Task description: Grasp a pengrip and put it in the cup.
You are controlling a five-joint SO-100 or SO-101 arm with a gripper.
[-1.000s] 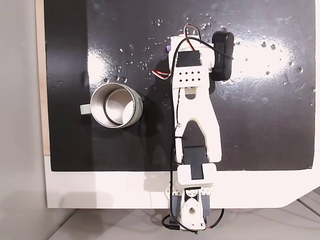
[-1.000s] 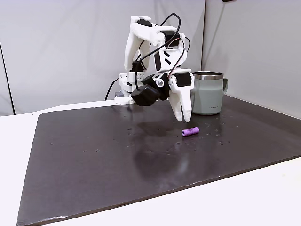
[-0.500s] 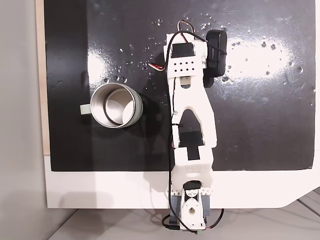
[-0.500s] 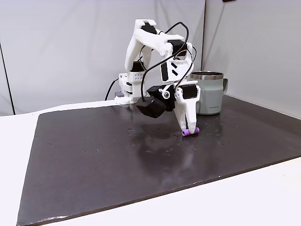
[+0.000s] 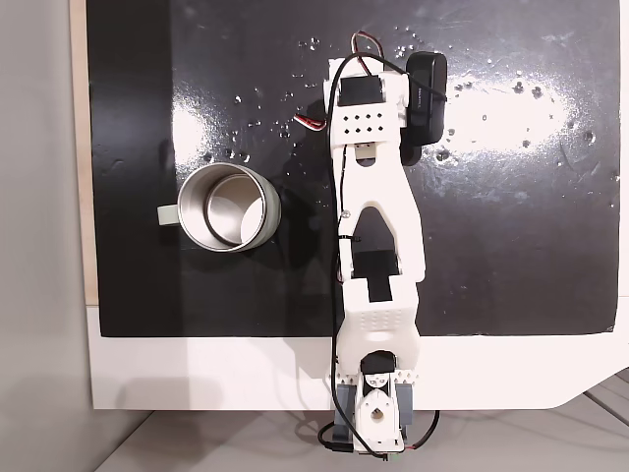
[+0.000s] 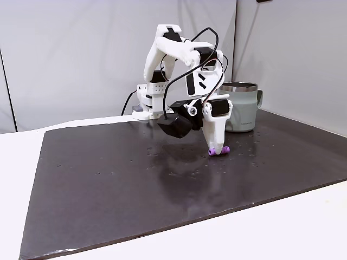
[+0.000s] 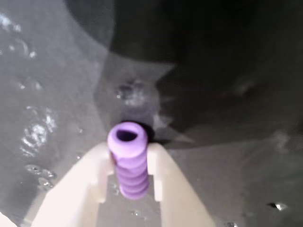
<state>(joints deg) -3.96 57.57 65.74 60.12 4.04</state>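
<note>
The pengrip (image 7: 129, 166) is a small light-purple ribbed cylinder; in the wrist view it stands between my two white fingers, which press on both of its sides. In a fixed view my gripper (image 6: 217, 149) points down at the black mat with the pengrip (image 6: 220, 151) at its tips. My gripper (image 7: 130, 150) is shut on it, at the mat's surface. The cup (image 5: 265, 205), a matt grey-green mug with a pale handle, stands upright left of my arm in a fixed view, and the cup (image 6: 242, 111) sits behind and right of the gripper in the other.
A glossy black mat (image 5: 531, 226) covers the white table, with bare room to the arm's right. My arm's base (image 5: 371, 413) is at the table's near edge. Grey walls (image 6: 65, 54) stand behind the mat (image 6: 108, 179).
My gripper has dropped from above the mat down onto the pengrip and its fingers now sit around it. The cup has not moved.
</note>
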